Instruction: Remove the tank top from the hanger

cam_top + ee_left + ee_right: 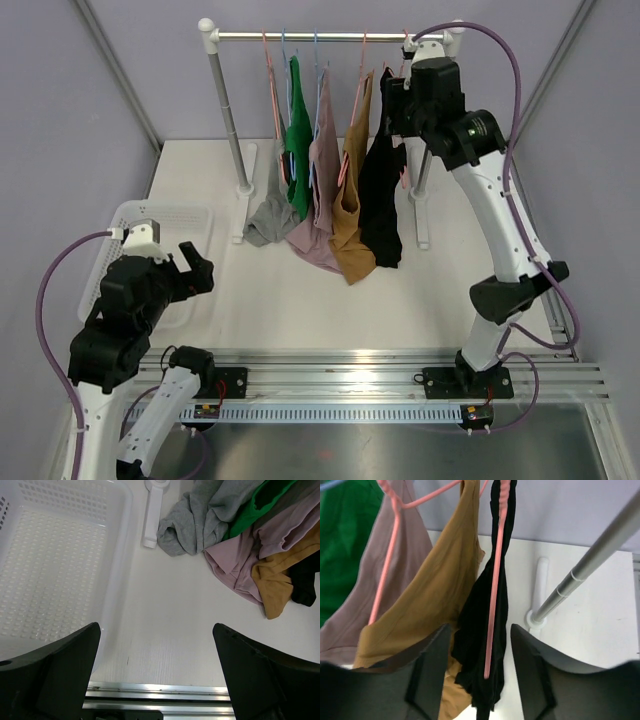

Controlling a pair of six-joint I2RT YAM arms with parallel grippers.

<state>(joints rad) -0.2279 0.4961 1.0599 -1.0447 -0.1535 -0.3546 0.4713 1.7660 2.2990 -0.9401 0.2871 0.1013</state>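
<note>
A black tank top (pixel 381 190) hangs on a pink hanger (pixel 495 585) at the right end of the clothes rail (pixel 320 37). In the right wrist view the black top (pixel 477 625) and the hanger's pink arm lie between my right gripper's open fingers. My right gripper (pixel 392 108) is up by the rail, at the top's upper part; in its own view the gripper (pixel 481 630) touches nothing that I can see. My left gripper (pixel 190 270) is open and empty, well above the table near the basket, and it shows in its own view (pixel 156 630).
A mustard top (pixel 352 200), a mauve top (pixel 322 190), a green top (pixel 298 140) and a grey one (pixel 268 210) hang left of the black top. A white basket (pixel 150 215) stands at the left. The rail's right post (pixel 590 565) is close to my right gripper.
</note>
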